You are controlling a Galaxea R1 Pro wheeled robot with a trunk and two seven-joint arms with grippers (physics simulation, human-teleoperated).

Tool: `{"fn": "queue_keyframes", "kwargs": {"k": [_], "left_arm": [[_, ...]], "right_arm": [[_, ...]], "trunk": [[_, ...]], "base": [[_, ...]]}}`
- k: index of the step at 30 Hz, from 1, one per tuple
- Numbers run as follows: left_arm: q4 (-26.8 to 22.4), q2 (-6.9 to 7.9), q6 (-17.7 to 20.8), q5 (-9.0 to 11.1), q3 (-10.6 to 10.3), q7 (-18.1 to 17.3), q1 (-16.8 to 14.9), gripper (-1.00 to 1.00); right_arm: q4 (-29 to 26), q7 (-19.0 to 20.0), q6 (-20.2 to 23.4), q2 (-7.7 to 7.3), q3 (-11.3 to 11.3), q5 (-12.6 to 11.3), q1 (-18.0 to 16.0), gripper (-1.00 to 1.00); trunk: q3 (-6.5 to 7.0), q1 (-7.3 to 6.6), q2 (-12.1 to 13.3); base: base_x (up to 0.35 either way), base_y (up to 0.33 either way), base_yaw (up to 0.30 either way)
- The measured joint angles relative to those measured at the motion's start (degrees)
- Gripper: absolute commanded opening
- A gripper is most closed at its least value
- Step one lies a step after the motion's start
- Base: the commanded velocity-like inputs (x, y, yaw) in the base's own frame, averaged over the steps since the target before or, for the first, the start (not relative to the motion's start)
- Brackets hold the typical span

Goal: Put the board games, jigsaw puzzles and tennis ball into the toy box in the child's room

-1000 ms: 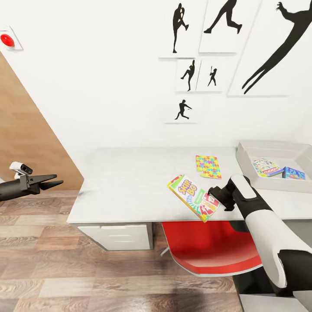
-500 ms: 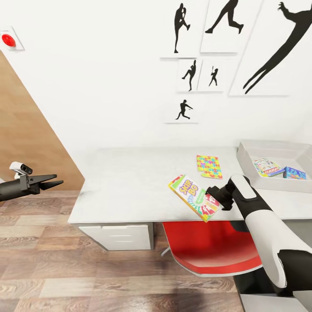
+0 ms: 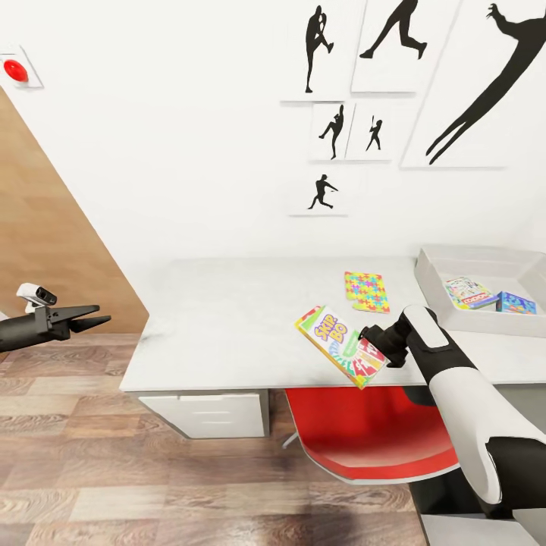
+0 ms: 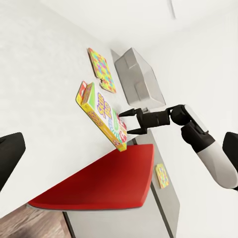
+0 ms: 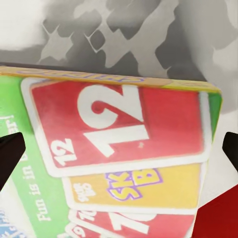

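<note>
**SKIP-BO box lying at the desk's front edge, toy box off to my right**

Nearest to me is a red chair seat (image 3: 371, 436), tucked under the table (image 3: 227, 326) directly below my right arm; beside it, white drawers (image 3: 208, 413) hang beneath the desk top, with wood plank floor (image 3: 114, 485) in front. My right gripper (image 3: 370, 341) is open at one end of the SKIP-BO box (image 3: 341, 345); the box is lying at the table's front edge and partly overhanging the chair. The box lid reads "SKIP-BO"; my right wrist camera, pressed close, shows a red card with a large "12", a yellow card with "SK B" lettering, and the words "Fun is in" on a green band. My left gripper (image 3: 85, 317) hovers well apart from the desk, over the floor at my left; its fingers are wide open and hold nothing. Further back on the table lie the jigsaw puzzles (image 3: 365, 291), flat and multicolour, between the SKIP-BO box and the wall. To the right sits the toy box (image 3: 436, 262), pale grey; inside it rest a white-and-red game box (image 3: 468, 292) and a smaller blue game box (image 3: 516, 303), side by side. On the white wall behind hang black silhouette prints (image 3: 334, 129) of athletes; a red round button (image 3: 13, 70) sits high on the far left.
</note>
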Motion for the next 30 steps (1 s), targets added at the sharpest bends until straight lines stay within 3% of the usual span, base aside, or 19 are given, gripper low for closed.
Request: {"fn": "queue_keyframes", "kwargs": {"k": [10, 30], "left_arm": [[0.0, 0.0, 0.1, 0.0, 0.0, 0.0, 0.0, 1.0], [0.0, 0.0, -0.1, 0.0, 0.0, 0.0, 0.0, 1.0]], "right_arm": [[0.0, 0.0, 0.0, 0.0, 0.0, -0.1, 0.0, 1.0], [0.0, 1.4, 0.1, 0.0, 0.0, 0.0, 0.0, 1.0]], "trunk": [[0.0, 0.0, 0.0], [0.0, 0.0, 0.0]], "base": [[0.002, 0.003, 0.0], [0.02, 0.099, 0.0]]}}
